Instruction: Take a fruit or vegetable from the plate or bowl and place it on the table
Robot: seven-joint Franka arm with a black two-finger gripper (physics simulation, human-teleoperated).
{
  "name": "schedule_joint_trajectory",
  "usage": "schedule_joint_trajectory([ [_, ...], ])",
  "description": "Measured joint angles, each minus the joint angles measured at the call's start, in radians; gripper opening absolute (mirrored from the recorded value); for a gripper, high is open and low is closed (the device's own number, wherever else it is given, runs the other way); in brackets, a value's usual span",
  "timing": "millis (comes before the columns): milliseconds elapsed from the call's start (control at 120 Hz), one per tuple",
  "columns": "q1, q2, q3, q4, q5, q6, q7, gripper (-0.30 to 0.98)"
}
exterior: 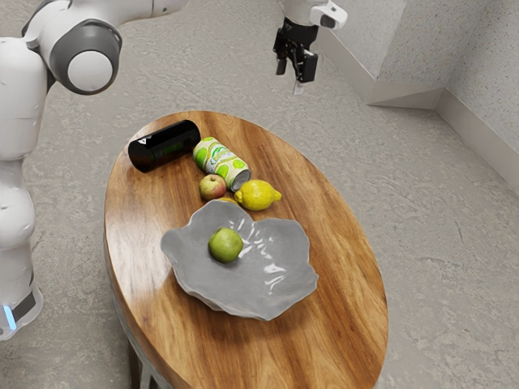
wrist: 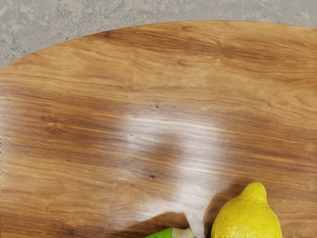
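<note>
In grey bowl [exterior: 284,243]; green fruit [exterior: 225,245]

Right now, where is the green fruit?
In the exterior view, the green fruit sits in the grey bowl, toward that view's left, on the side near the little apple.

Backdrop: grey plus warm wood.
Speckled pale walls [exterior: 365,40] with corners, exterior view's upper right; plain baseboard [exterior: 486,135]. Mottled grey floor [exterior: 438,243]. Oval wood-grain table [exterior: 349,251], white glare on top.
</note>
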Motion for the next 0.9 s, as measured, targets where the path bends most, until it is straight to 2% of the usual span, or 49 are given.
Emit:
schedule_joint_trajectory([
  [183,0.017,0.008,0.002,0.051,0.001,-0.003,0.011,0.69],
  [317,0.006,0.010,-0.008,0.077,0.046,-0.005,0.013,0.69],
  [383,-0.051,-0.033,-0.007,0.135,0.097,-0.012,0.007,0.69],
  [450,-0.124,-0.058,-0.010,0.156,0.123,-0.017,-0.003,0.69],
  [558,-0.234,-0.031,-0.009,0.078,0.142,-0.023,-0.026,0.68],
  [700,-0.273,0.068,-0.009,0.019,0.151,-0.027,-0.054,0.69],
  [900,-0.342,0.070,-0.008,0.002,0.152,-0.047,-0.081,0.69],
])
